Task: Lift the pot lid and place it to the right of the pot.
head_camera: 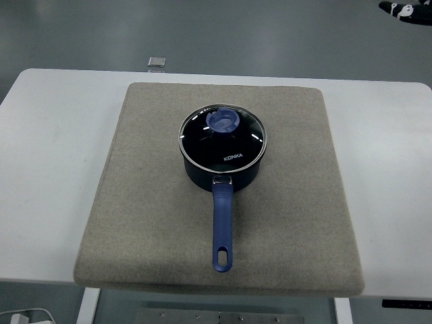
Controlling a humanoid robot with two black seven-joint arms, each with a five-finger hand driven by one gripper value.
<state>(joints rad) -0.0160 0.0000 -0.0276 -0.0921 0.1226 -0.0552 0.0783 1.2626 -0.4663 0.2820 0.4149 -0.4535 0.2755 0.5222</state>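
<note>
We find glass pot lid with blue knob [223,138] seated on dark blue pot [222,170], mid grey felt mat [283,223]. Right hand [405,9] at far-right corner, well apart, nearer; lid lies near-left of it. Finger state: cannot tell.

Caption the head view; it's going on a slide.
Lidded blue pot on a grey mat, right hand barely in view at top right.

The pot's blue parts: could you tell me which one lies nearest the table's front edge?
The long handle, ending past the mat's middle; the lid's knob sits farther back.
</note>
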